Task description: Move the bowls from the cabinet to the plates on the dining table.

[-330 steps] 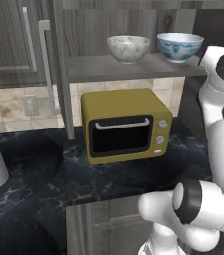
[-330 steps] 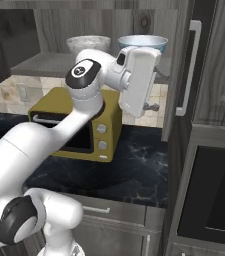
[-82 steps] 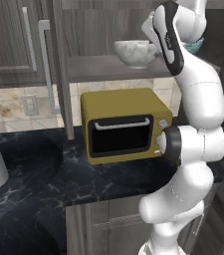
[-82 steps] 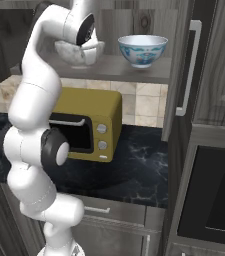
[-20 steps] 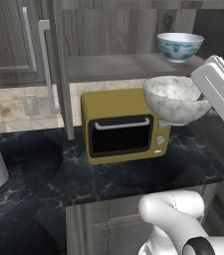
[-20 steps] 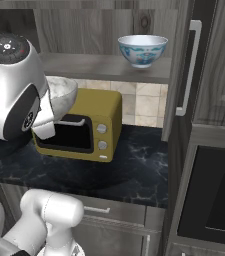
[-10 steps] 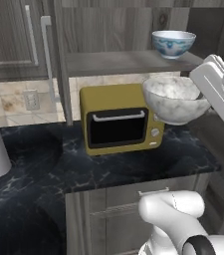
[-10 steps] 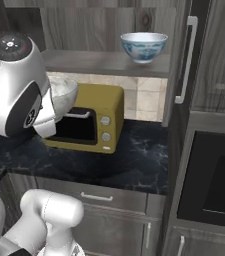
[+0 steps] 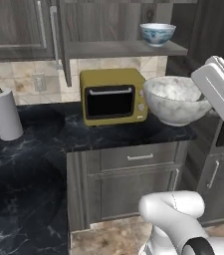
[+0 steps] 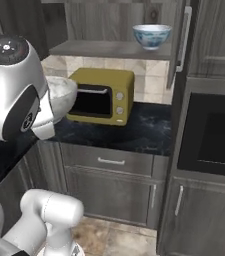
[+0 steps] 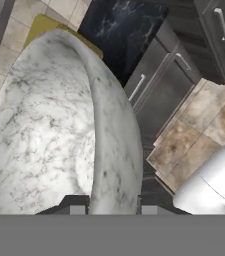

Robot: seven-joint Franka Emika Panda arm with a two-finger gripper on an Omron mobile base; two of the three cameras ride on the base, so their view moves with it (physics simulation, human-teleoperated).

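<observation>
While clamped by its rim in the gripper [image 11: 106, 207], jaws shut on either side of the wall, the grey-white marbled stone bowl [image 9: 176, 100] hangs mouth-up, roughly level, in front of the yellow microwave oven [image 9: 113, 95]; white bowl w/ blue pattern [image 9: 158, 34] sits upright on the cabinet shelf [image 9: 123, 48].

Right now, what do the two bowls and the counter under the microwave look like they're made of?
The held bowl looks like polished marble or stone: grey veins on white, soft sheen. The shelf bowl looks like glazed ceramic: white with a blue pattern, pale blue inside. The countertop looks like polished black marble with white veins. All are rendered, so only the look can be judged.
</observation>
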